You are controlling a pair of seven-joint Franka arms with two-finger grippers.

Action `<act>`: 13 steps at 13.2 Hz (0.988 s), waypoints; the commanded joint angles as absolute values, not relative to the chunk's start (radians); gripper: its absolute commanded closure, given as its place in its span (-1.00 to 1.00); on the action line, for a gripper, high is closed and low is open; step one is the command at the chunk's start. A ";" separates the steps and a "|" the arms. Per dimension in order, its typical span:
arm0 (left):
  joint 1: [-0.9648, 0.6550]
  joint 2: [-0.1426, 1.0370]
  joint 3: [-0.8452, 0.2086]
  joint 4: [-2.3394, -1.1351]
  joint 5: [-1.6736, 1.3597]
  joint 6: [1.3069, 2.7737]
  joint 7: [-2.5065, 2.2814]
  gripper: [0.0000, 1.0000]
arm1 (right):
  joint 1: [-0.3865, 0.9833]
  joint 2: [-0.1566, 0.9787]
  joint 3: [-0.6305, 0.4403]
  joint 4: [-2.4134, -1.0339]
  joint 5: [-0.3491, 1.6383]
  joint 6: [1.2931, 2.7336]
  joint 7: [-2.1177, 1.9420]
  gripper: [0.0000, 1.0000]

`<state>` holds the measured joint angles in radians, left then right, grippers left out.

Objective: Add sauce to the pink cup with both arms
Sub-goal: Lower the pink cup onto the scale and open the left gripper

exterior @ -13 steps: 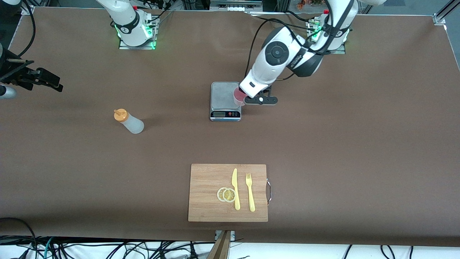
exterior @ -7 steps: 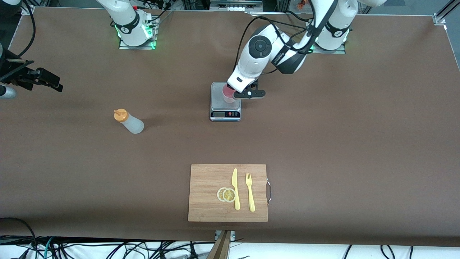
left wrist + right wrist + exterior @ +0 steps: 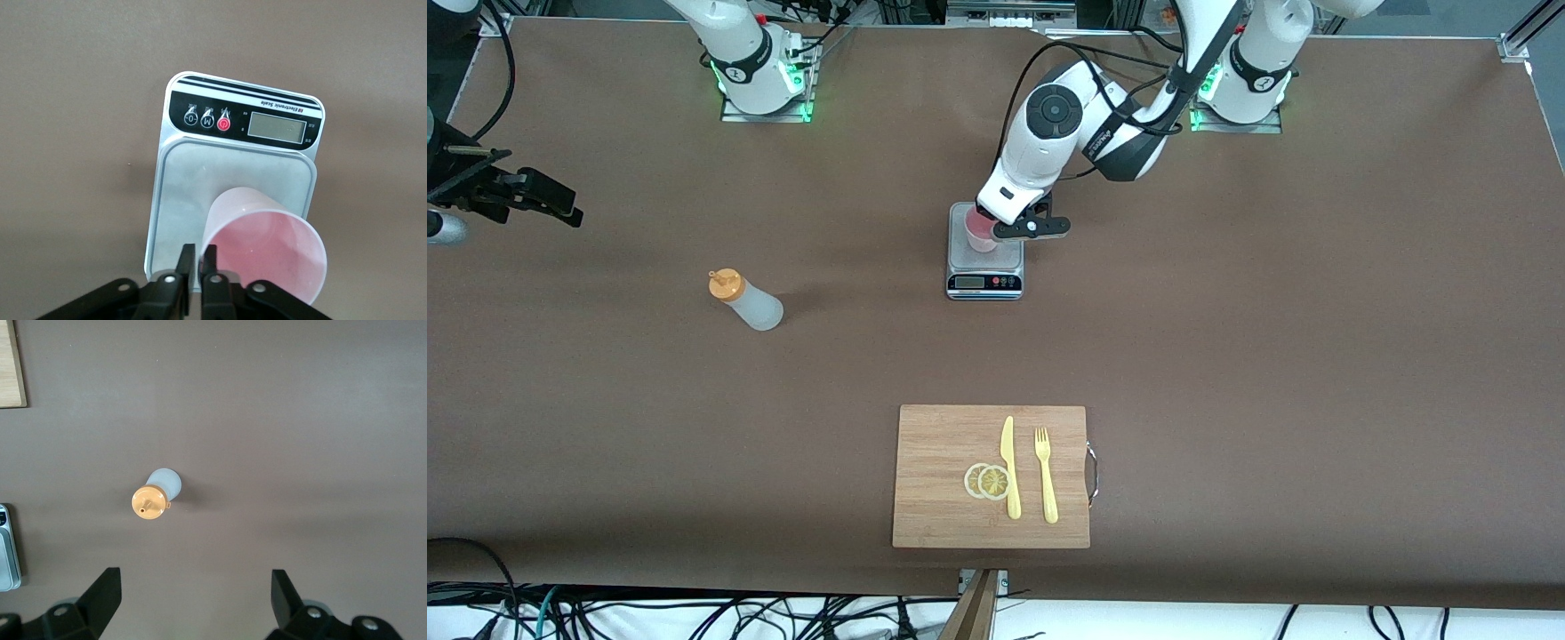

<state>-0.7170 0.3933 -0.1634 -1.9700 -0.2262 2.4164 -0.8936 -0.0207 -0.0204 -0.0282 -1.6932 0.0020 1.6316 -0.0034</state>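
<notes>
The left gripper (image 3: 198, 261) fingers pinch the pink cup (image 3: 980, 236) rim over the scale (image 3: 984, 252); released off-centre, it could tip. The right gripper (image 3: 193, 590), fingers spread, waits high over the sauce (image 3: 746, 300) on the counter (image 3: 1227, 338).

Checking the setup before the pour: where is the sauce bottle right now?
The sauce bottle stands upright on the table toward the right arm's end, apart from the scale, with the right gripper open above it.

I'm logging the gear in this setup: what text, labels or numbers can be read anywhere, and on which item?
"Electronic Scale": on the scale, beside its display, upside down in the left wrist view.
"0", "M": on two of its buttons.
Small print over the buttons: too small to read.
Display: blank.
Sauce bottle, pink cup: no text.
</notes>
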 commanded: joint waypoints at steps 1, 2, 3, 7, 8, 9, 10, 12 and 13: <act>-0.723 0.405 -0.152 -1.950 -0.216 2.416 -0.911 -0.47 | -0.028 -0.035 -0.026 -1.706 0.000 1.635 -0.017 -0.98; -0.721 0.400 -0.150 -1.950 -0.216 2.413 -0.907 -0.99 | -0.028 -0.034 -0.026 -1.704 0.000 1.635 -0.021 -0.98; -0.719 0.396 -0.150 -1.948 -0.216 2.408 -0.905 -1.00 | -0.028 -0.034 -0.026 -1.704 0.000 1.635 -0.021 -0.98; -0.686 0.374 -0.149 -1.869 -0.230 2.275 -0.904 -1.00 | -0.026 -0.026 -0.025 -1.704 0.000 1.632 -0.018 -0.98; -0.663 0.374 -0.149 -1.827 -0.230 2.219 -0.899 -1.00 | -0.023 -0.026 -0.023 -1.704 0.000 1.614 -0.017 -0.98; -0.637 0.374 -0.147 -1.783 -0.227 2.162 -0.894 -1.00 | -0.023 -0.020 -0.023 -1.704 0.002 1.606 -0.012 -0.98; -0.609 0.373 -0.146 -1.738 -0.224 2.111 -0.875 -1.00 | -0.023 -0.002 -0.023 -1.701 0.002 1.608 -0.009 -0.98; -0.548 0.353 -0.127 -1.657 -0.218 1.992 -0.790 -1.00 | -0.023 0.017 -0.023 -1.690 0.002 1.605 -0.023 -0.98; -0.519 0.341 -0.114 -1.620 -0.216 1.932 -0.723 -1.00 | -0.023 0.017 -0.023 -1.693 0.002 1.586 -0.040 -0.98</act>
